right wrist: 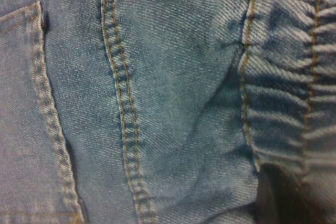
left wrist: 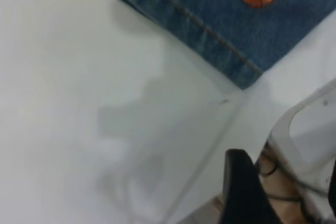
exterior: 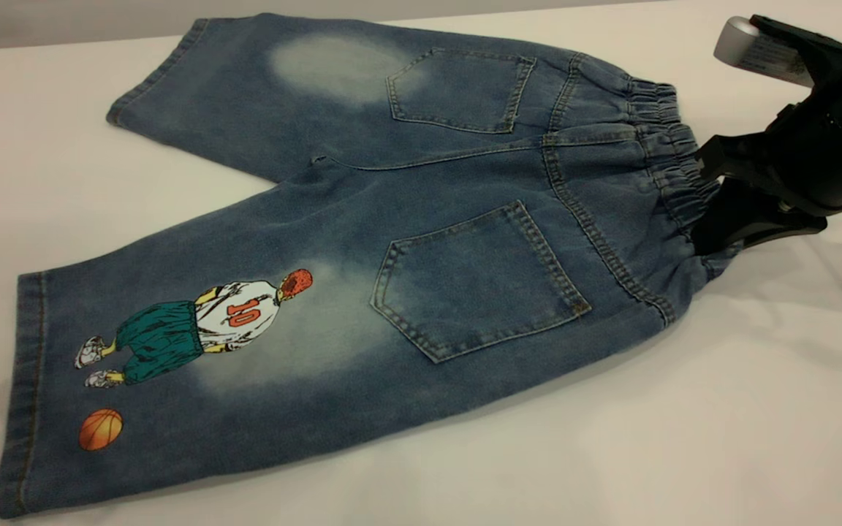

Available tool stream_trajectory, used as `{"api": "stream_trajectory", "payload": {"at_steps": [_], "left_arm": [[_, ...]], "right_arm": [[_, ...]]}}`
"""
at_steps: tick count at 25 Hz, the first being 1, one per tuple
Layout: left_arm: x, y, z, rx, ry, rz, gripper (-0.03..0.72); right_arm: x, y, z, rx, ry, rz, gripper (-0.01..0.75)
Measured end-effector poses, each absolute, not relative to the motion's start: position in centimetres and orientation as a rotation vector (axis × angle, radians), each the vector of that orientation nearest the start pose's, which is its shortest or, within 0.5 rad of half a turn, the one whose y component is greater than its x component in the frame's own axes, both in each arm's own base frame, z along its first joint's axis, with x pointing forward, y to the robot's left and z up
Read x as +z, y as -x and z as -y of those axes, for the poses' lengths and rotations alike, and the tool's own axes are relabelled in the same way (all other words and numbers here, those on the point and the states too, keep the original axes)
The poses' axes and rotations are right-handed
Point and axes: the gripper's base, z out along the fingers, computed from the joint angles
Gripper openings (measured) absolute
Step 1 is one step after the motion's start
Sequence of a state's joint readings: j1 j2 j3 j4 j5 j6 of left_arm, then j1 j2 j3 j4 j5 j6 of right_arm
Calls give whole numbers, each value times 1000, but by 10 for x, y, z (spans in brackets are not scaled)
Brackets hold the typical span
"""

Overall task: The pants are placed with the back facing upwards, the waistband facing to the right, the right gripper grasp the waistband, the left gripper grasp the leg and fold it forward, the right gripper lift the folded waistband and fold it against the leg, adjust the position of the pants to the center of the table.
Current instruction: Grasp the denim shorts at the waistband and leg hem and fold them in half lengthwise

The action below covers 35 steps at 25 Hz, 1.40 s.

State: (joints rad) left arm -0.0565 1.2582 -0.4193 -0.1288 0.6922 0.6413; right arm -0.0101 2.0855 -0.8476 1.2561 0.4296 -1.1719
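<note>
from the exterior view, the pants [exterior: 406, 248] lie flat on the white desk [exterior: 684, 438], back pockets up, their long axis running from the hems at that view's left to the waistband [exterior: 673, 157] at its right, so the garment points waistband-first at the right arm. the right gripper [exterior: 717, 212] is right at that gathered edge, its black jaws on the band on the printed leg's side; they look clamped on the waistband (the fabric bunches where they meet it), though the contact itself is partly hidden. the leg [exterior: 172, 365] with the number 10 player stretches toward the near left corner, and the left arm is nearer to it. in the left wrist view, the hem corner of that leg [left wrist: 231, 30] and its orange ball sit ahead of the left gripper [left wrist: 244, 192], clearly apart from it with bare desk [left wrist: 79, 103] between; two dark fingers show, one just at the right edge, so those jaws are apart. in the right wrist view, denim fills the frame, the ruffled waistband [right wrist: 283, 77] close under the camera beside a tan-stitched seam.
</note>
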Motion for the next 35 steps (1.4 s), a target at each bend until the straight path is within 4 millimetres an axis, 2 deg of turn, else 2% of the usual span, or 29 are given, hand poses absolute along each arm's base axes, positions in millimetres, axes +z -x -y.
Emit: {"api": "stream_trajectory", "payload": {"at_steps": [5, 10, 12, 15, 20, 27, 35], "left_arm": [[143, -169, 17, -88, -803, -2907, 364], [123, -179, 16, -84, -594, -2986, 364], [113, -177, 17, -80, -563, -3031, 364], [101, -174, 23, -71, -590, -3033, 364], [87, -176, 29, -57, -781, -2992, 364], [68, -177, 28, -54, -785, -3034, 364], [66, -178, 31, -46, -850, -3001, 364]], "right_arm": [[54, -323, -36, 643, -1, -2796, 34], [56, -326, -37, 659, -4, -2787, 34], [56, -326, -37, 659, -4, -2787, 36], [56, -326, -37, 659, -4, -2787, 36], [56, -326, -37, 659, -1, -2787, 36], [56, -325, -38, 671, 1, -2788, 36], [56, -325, -38, 678, 3, -2788, 36]]}}
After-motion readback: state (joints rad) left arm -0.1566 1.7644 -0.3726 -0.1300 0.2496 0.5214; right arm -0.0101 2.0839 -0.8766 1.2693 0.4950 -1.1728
